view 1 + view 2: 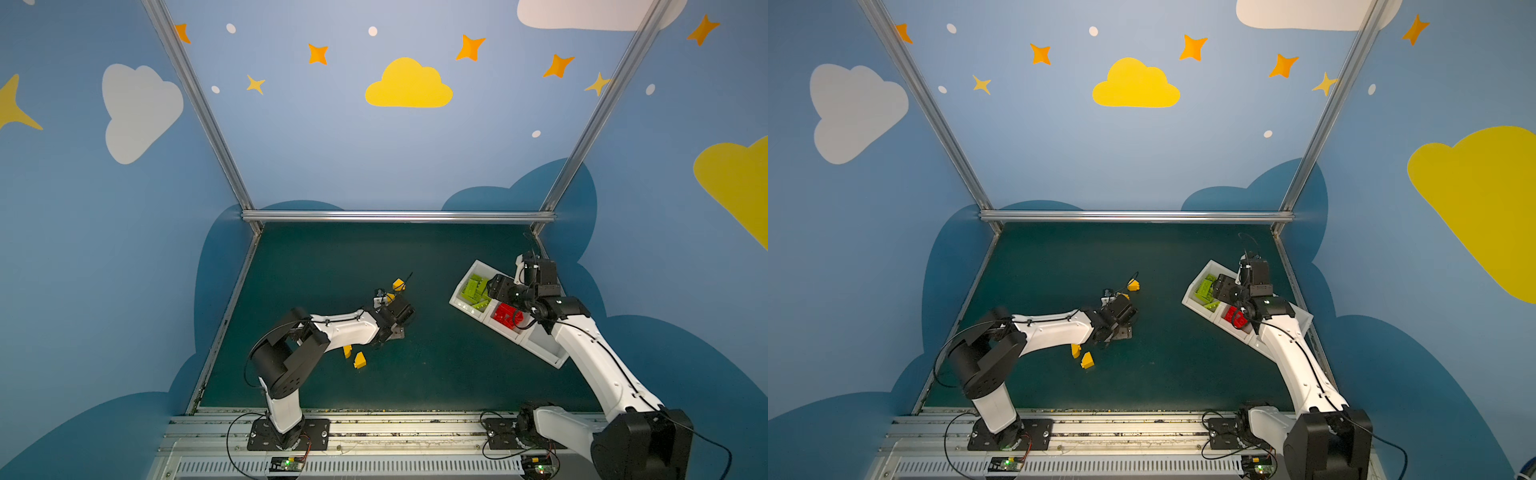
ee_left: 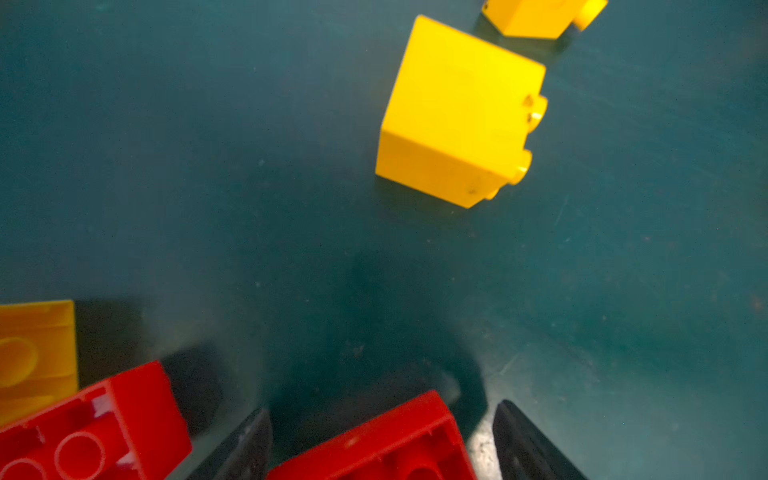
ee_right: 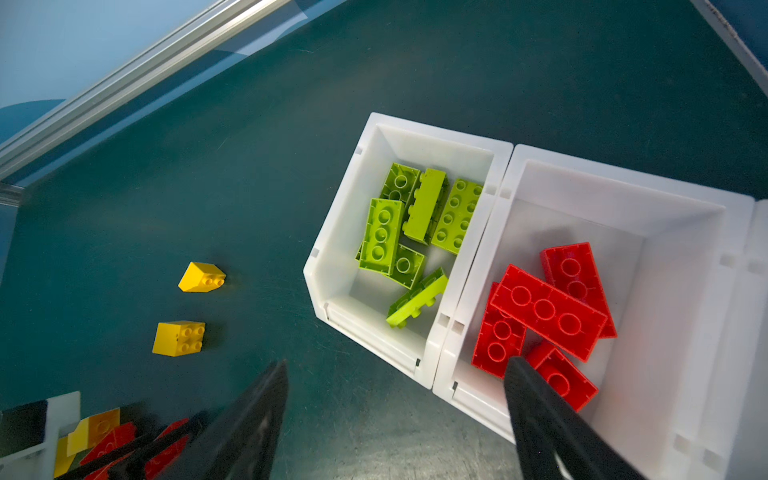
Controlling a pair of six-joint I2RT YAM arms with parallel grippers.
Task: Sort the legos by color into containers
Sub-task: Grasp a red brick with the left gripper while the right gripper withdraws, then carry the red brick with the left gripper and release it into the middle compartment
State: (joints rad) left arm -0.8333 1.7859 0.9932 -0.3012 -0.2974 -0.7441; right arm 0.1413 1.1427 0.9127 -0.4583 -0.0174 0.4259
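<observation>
Your left gripper point(image 2: 382, 411) straddling a red brick point(image 2: 374, 451), fingers apart, hollow underside up, long axis unclear, your right gripper point(image 3: 397, 363) spread above the containers point(image 3: 440, 131).

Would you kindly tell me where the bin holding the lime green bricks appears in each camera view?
In a top view: green-brick bin right of centre, just below mid-height.
In a top view: same spot, right of centre.
Left wrist: not in it.
Right wrist: centre of picture.
Shared landmark: the red-brick bin joined to its side.
</observation>
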